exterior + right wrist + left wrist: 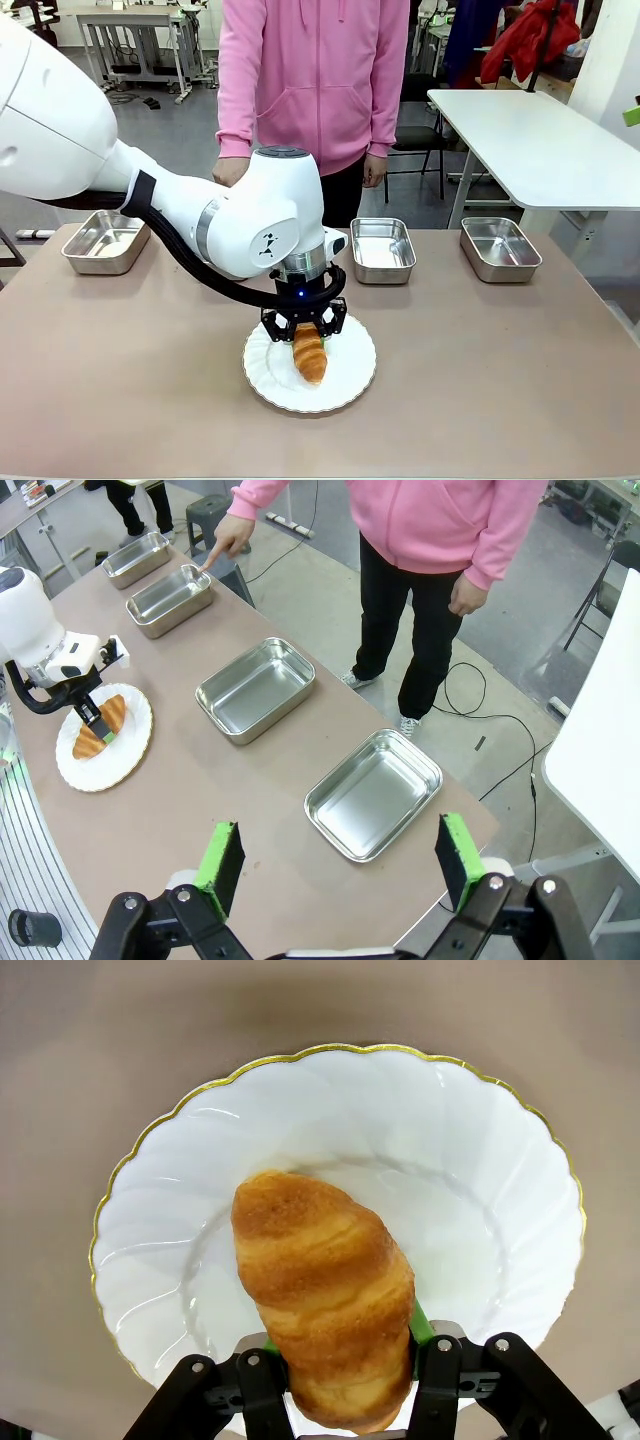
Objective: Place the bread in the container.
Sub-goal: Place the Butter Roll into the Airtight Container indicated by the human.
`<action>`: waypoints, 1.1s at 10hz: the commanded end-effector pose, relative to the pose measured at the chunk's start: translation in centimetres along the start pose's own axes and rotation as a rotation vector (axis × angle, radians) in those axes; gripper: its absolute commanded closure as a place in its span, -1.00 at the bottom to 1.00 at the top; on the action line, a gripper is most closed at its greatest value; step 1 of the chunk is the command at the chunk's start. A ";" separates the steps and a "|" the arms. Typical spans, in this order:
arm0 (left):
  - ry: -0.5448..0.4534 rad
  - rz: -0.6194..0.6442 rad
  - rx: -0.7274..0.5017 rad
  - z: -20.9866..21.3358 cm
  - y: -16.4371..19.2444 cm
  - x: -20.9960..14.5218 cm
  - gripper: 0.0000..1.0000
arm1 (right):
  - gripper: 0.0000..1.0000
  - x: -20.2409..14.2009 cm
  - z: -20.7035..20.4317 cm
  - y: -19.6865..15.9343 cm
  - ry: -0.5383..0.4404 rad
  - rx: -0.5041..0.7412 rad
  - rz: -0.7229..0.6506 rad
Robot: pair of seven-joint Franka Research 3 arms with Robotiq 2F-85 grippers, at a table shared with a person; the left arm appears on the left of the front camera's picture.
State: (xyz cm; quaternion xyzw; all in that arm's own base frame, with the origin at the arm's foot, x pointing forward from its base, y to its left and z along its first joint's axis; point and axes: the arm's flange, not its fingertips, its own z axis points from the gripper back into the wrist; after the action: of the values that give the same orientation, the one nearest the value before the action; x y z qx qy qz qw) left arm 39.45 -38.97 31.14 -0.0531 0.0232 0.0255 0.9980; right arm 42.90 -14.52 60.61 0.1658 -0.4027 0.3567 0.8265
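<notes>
The bread, a golden-brown croissant, lies on a round white plate with a gold rim. My left gripper is shut on its far end, a green pad on each side. From the front, the left gripper stands over the plate and grips the bread. Shiny steel containers line the far edge. A person's finger points at the container second from the far end. My right gripper hangs open high above the table, holding nothing.
Other steel trays sit along the far edge. The person in a pink hoodie stands behind the table. My left arm spans the table's left middle. A white table stands at back right.
</notes>
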 end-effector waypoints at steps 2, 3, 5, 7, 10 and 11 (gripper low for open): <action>-0.078 -0.015 0.012 3.1 1.4 0.8 0.15 | -1.00 0.1 0.0 0.0 -0.005 -0.001 0.003; -0.135 -0.026 0.049 6.4 2.7 1.8 0.15 | -1.00 0.1 0.0 0.0 -0.005 -0.001 0.003; -0.143 -0.090 0.081 11.6 6.0 5.4 0.15 | -1.00 0.1 0.0 0.0 -0.005 -0.001 0.003; -0.080 -0.216 -0.015 14.4 10.1 10.0 0.15 | -1.00 0.1 0.0 0.0 -0.005 -0.001 0.003; -0.096 -0.326 -0.029 15.6 14.6 15.9 0.15 | -1.00 0.1 0.0 0.0 -0.005 -0.001 0.003; -0.075 -0.353 -0.042 14.9 15.4 17.9 0.15 | -1.00 0.1 0.0 0.0 -0.005 -0.001 0.003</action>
State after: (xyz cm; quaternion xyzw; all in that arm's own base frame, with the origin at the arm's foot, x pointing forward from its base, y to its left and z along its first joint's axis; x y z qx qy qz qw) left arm 55.69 -20.95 43.69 -0.0669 -0.0446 -0.1304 0.9882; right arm 42.93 -14.49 60.57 0.1657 -0.4020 0.3569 0.8267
